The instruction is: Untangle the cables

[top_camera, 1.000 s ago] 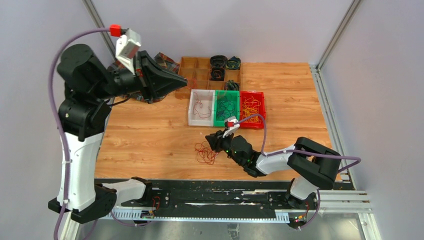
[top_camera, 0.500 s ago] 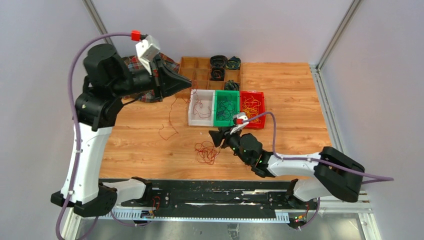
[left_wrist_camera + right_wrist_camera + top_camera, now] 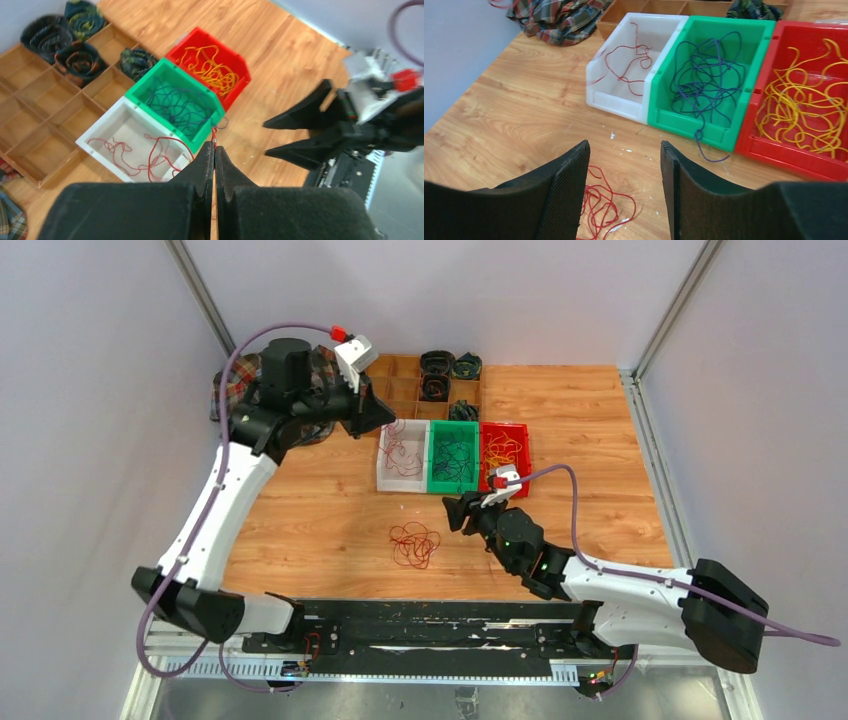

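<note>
We see red cables (image 3: 413,543), purple cables (image 3: 706,82), yellow cables (image 3: 799,112); a white bin (image 3: 614,102), a green bin (image 3: 684,125), a red bin (image 3: 784,155); plaid cloth (image 3: 559,20).

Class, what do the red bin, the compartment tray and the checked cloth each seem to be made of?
Red bin: likely moulded plastic, smooth, uniform colour, slight sheen. Compartment tray: apparently wood or board, matt brown with thin dividers. Checked cloth: woven fabric, soft crumpled folds.

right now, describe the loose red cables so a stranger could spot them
On the wooden table, find the row of three bins. Just in front of them, toward the near edge, lies a red tangle. It alone sits on bare wood, not in a bin.
</note>
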